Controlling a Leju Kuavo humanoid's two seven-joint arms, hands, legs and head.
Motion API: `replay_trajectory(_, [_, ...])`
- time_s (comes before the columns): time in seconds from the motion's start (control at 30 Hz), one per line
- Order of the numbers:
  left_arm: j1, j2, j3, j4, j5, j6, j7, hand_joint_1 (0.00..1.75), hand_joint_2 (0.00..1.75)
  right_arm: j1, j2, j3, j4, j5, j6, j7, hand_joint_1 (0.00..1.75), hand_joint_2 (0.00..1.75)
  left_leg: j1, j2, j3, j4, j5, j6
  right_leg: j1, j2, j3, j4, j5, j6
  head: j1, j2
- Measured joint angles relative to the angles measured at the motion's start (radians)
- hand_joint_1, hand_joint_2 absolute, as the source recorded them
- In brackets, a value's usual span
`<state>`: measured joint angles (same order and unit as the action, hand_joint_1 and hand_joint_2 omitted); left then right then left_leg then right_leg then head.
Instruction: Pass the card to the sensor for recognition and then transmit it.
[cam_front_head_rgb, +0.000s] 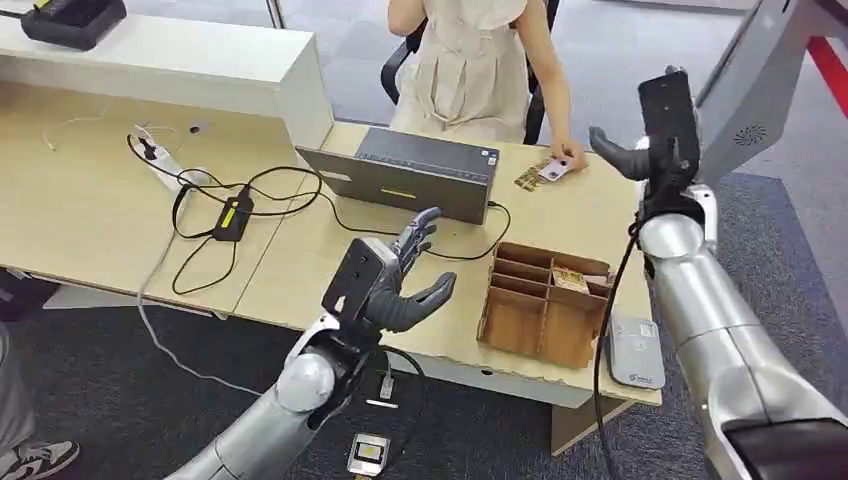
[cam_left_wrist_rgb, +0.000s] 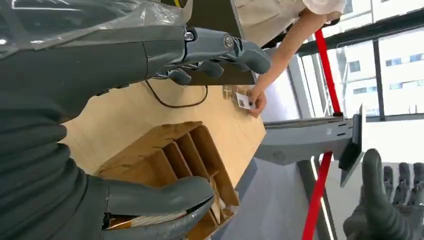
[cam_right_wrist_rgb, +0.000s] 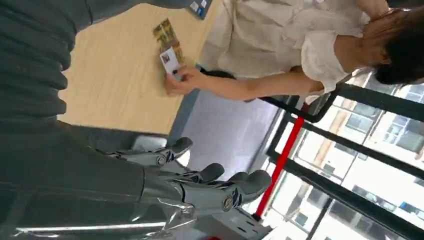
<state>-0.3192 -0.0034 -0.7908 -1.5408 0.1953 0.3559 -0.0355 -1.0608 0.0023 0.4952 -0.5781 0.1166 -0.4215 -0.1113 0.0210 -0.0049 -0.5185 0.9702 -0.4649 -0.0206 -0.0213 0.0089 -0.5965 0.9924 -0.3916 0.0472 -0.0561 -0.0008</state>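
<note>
White card lies under a person's hand; both robot hands, left, right, seemingly hold nothing, fingers spread.

At centre frame we see our left hand empty, fingers spread, above the pale wooden table. Our right hand hangs raised at upper right, near a person's hand touching a small white card.

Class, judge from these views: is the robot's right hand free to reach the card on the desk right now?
Probably not yet: the right hand is raised, open and close by, but a person's hand rests on the card.
</note>
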Motion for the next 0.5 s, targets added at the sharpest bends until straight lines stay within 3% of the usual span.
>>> replay_trajectory(0.03, [0.004, 0.001, 0.003, -0.003, -0.002, 0.000, 0.000, 0.00, 1.75, 0.031, -0.011, 0.000, -0.047, -0.033, 0.002, 0.026, 0.00, 1.75, 0.000, 0.000, 0.000, 0.000, 0.000, 0.000, 0.000, 0.000, 0.000, 0.000, 0.000, 0.000, 0.000, 0.000])
replay_trajectory(0.07, [0.008, 0.003, 0.006, -0.007, -0.004, 0.000, 0.001, 0.00, 1.75, 0.064, -0.023, 0.000, -0.090, -0.047, 0.004, 0.053, 0.00, 0.00, 0.000, 0.000, 0.001, 0.000, 0.000, 0.000, 0.000, 0.000, 0.000, 0.000, 0.000, 0.000, 0.000, 0.000])
replay_trajectory(0.13, [0.014, 0.005, 0.014, -0.013, -0.007, -0.002, 0.001, 0.00, 1.75, 0.139, -0.052, 0.000, -0.186, -0.048, 0.004, 0.103, 0.00, 0.00, 0.000, 0.000, 0.000, 0.000, 0.000, 0.000, 0.000, 0.000, 0.001, 0.000, 0.000, 0.000, 0.000, 0.000])
replay_trajectory(0.17, [0.018, 0.007, 0.018, -0.016, -0.008, -0.003, 0.000, 0.00, 1.75, 0.181, -0.068, 0.001, -0.241, -0.039, 0.004, 0.125, 0.00, 1.75, 0.000, 0.000, 0.000, 0.000, 0.000, 0.000, 0.000, 0.000, 0.000, 0.000, 0.000, 0.000, 0.000, 0.000])
replay_trajectory(0.33, [0.026, 0.014, 0.031, -0.029, -0.017, -0.003, -0.010, 0.00, 1.75, 0.330, -0.127, 0.000, -0.438, 0.107, 0.006, 0.187, 0.00, 1.75, 0.000, 0.001, 0.001, 0.000, -0.001, 0.000, 0.000, 0.001, 0.000, -0.001, 0.000, 0.000, 0.000, 0.000])
replay_trajectory(0.5, [0.040, 0.016, 0.045, -0.044, -0.024, 0.003, -0.019, 0.00, 1.75, 0.475, -0.177, 0.003, -0.618, 0.422, 0.019, 0.242, 0.00, 1.75, 0.001, 0.000, 0.000, -0.001, -0.001, 0.000, 0.001, 0.000, 0.000, -0.001, 0.000, 0.000, 0.000, 0.000])
